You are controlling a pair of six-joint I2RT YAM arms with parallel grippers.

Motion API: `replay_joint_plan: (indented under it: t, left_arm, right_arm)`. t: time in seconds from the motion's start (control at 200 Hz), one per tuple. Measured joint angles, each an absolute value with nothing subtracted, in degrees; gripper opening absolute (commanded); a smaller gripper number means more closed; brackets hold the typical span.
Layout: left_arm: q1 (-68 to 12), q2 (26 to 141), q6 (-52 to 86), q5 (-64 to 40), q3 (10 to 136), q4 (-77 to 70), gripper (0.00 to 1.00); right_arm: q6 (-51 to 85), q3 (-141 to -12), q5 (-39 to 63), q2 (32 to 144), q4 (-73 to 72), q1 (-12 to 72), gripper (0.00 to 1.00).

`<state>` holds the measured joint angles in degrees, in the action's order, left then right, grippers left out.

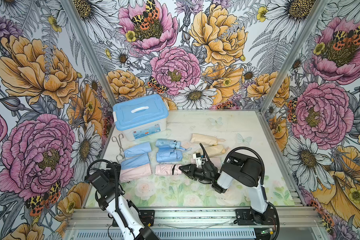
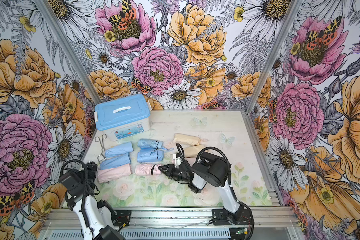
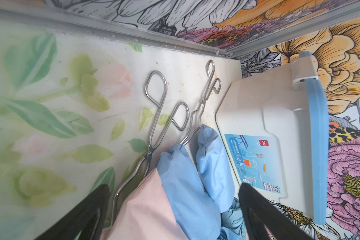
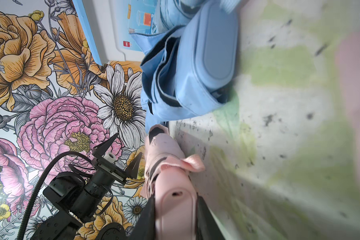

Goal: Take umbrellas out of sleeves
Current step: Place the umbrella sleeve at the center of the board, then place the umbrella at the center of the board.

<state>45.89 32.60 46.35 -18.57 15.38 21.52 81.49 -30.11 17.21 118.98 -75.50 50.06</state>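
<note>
Right wrist view shows the right hand (image 4: 176, 209) clenched on the handle of the pink umbrella (image 4: 164, 153), which lies bare on the table (image 4: 278, 124) just beside a blue umbrella (image 4: 195, 62). The left hand (image 3: 172, 187) is released and grasps nothing, its fingers spread above the pink sleeve (image 3: 141, 207) and two blue sleeves (image 3: 183, 182). In both top views these sleeves lie left of the umbrellas.
</note>
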Motion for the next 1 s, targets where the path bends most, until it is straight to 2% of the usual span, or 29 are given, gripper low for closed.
replay_joint_plan:
  t: [0.105,0.245,0.345,0.54,0.715,1.001]
  left_arm:
    - [45.87,32.45,45.84,-18.37,17.47,22.26,0.99]
    - [44.25,31.97,44.88,-18.2,19.55,22.68,0.99]
    - [42.09,32.03,43.99,-17.74,21.06,22.76,0.99]
    - [36.75,33.95,42.41,-16.36,23.57,22.98,0.99]
    - [32.08,36.21,40.97,-14.87,25.41,23.14,0.99]
    - [25.65,38.41,39.42,-14.28,27.11,23.38,0.99]
  right_arm:
    - [81.47,-30.13,17.12,118.98,-75.46,50.06,0.21]
    - [81.49,-30.13,16.32,118.96,-75.26,50.33,0.32]
    - [81.28,-30.13,15.68,118.89,-74.46,50.35,0.45]
    - [81.28,-29.69,14.13,116.99,-72.2,50.43,0.63]
    - [78.59,-29.67,12.78,111.7,-64.2,50.81,0.69]
    - [72.66,-31.79,9.58,99.18,-47.24,51.86,0.72]
